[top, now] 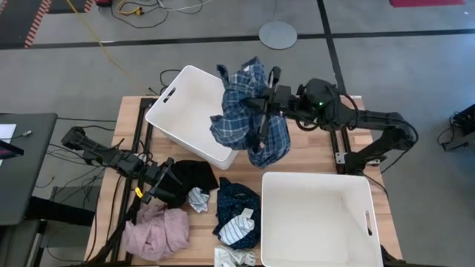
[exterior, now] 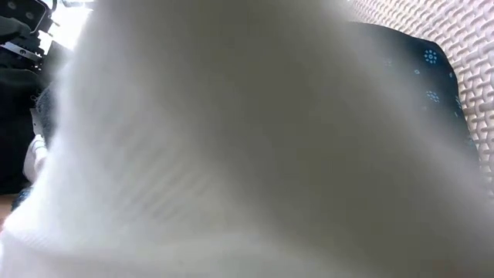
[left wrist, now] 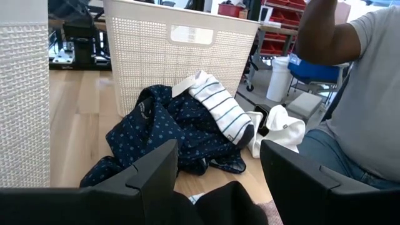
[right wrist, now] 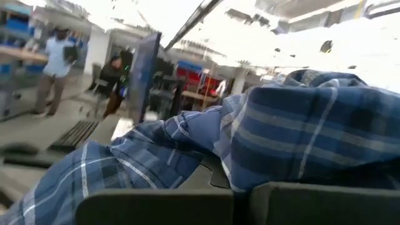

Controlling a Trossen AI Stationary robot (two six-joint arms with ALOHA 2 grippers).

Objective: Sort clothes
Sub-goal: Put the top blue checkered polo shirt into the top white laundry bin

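My right gripper (top: pixel 263 104) is shut on the blue plaid shirt (top: pixel 241 115), raised beside the tilted left white bin (top: pixel 182 107). In the right wrist view the shirt (right wrist: pixel 300 131) covers the lower and right part of the picture above the shut fingers. My left gripper (top: pixel 159 185) is open over the black garment (top: pixel 191 176), which also shows between its fingers (left wrist: pixel 219 200). I cannot tell whether it touches the garment. The pink garment (top: pixel 156 230), navy dotted garment (top: pixel 237 202), striped sock (top: pixel 239 226) and a small pale sock (top: pixel 199 199) lie on the table. My right gripper pinches a bunched part of the plaid shirt (right wrist: pixel 250 178) between its two fingers, several layers. The fingers lie about level and point toward the table's left. The shirt drapes over and hangs below the gripper, its lower folds (top: pixel 269 152) by the left bin's corner.
The second white bin (top: pixel 319 215) stands at the near right. White socks (top: pixel 234 257) lie at the near edge. A person (left wrist: pixel 359 94) sits beyond the table's near side. The low view is blocked by a pale cloth (exterior: pixel 231 154) close to the lens.
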